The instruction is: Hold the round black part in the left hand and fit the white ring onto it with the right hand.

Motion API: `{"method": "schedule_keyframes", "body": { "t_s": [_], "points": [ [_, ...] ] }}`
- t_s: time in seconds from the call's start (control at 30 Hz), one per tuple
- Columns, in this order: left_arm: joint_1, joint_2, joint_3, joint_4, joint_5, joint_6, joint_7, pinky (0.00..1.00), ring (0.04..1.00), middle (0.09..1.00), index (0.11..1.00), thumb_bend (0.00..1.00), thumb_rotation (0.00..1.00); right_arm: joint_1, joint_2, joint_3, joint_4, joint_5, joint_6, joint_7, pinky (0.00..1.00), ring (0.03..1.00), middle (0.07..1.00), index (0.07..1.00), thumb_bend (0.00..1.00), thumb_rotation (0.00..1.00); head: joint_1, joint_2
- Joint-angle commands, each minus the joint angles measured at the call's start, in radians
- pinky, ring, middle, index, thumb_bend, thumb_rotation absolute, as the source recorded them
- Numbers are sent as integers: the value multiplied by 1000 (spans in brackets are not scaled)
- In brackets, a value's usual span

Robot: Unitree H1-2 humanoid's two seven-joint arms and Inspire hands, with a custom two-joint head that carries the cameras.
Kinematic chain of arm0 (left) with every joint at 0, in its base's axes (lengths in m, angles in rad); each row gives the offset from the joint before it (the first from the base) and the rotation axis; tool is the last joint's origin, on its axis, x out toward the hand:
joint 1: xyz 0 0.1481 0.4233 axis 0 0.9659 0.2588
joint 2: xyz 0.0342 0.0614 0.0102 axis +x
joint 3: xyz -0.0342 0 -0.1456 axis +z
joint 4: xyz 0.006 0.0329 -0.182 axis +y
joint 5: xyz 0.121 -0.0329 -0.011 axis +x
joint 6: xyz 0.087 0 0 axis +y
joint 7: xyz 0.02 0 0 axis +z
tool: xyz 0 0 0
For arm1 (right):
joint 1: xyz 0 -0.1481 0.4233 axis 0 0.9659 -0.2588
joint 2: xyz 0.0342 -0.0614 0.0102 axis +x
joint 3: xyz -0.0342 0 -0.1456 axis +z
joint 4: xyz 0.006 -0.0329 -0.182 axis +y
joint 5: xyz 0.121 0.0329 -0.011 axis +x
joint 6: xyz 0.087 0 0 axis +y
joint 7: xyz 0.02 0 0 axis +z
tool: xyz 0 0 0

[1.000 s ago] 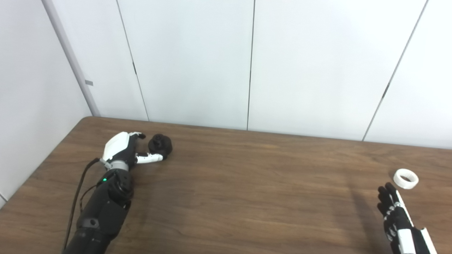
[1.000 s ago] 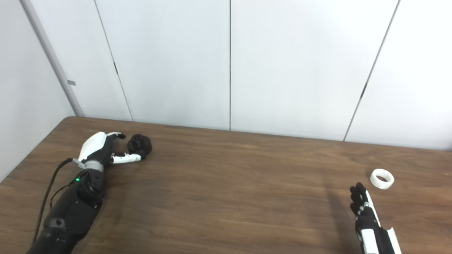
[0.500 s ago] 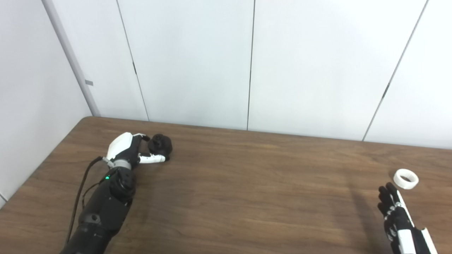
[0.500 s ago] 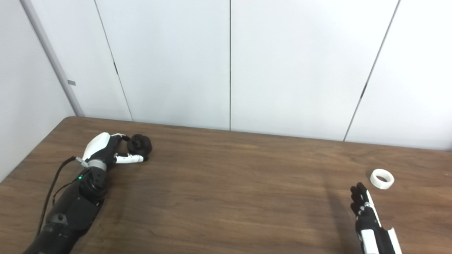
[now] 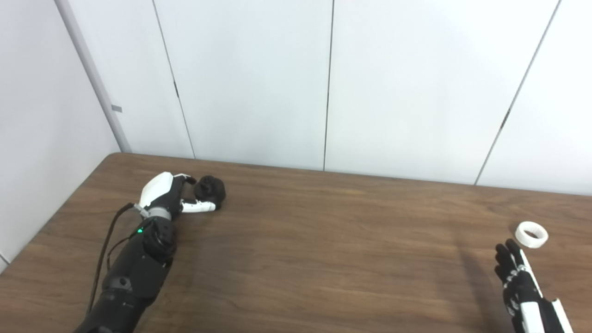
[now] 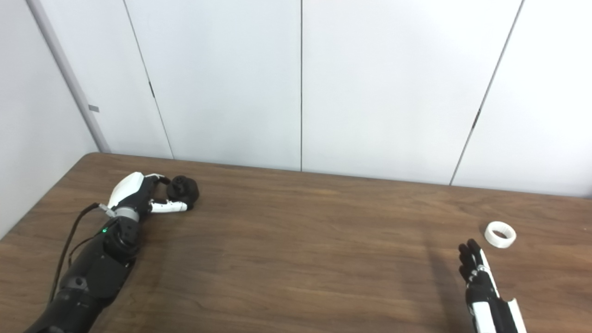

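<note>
The round black part (image 5: pixel 210 189) rests on the wooden table (image 5: pixel 323 240) at the far left. My left hand (image 5: pixel 164 195) lies just left of it, open. Its fingers (image 5: pixel 187 179) curl to the part's left edge, and the white thumb (image 5: pixel 199 206) stretches along the part's near side. I cannot tell whether they press on it. The white ring (image 5: pixel 532 234) lies flat at the far right. My right hand (image 5: pixel 514 274) stands open with straight fingers, a little short of the ring and to its left, touching nothing.
White wall panels (image 5: pixel 323 83) rise right behind the table's far edge. A black cable (image 5: pixel 104 249) runs along my left forearm. The table's left edge lies close to the left arm.
My left hand has slid closer to the black part, so its fingers now reach the part's left edge. The right hand and the ring have stayed put.
</note>
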Motion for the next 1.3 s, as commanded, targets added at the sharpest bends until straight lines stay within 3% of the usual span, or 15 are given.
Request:
{"method": "schedule_keyframes", "body": {
  "t_s": [0.0, 0.8, 1.27],
  "points": [
    [-59, 42, 2, -31, -6, -30, 8, 1000, 987, 921, 804, 914, 359, 88, 43, 16, 167, 6, -20, -2, 1000, 994, 974, 986, 555, 946, 0, 1],
    [-58, 22, 2, -46, -44, -37, 7, 1000, 990, 929, 783, 902, 355, 90, 49, 15, 152, 13, -7, -4, 1000, 984, 971, 980, 551, 936, -9, 14],
    [-57, 20, -9, -44, -34, -36, 16, 1000, 981, 914, 759, 871, 286, 99, 44, 12, 154, 0, -11, -8, 1000, 975, 962, 971, 604, 930, -13, 23]
  ]
}}
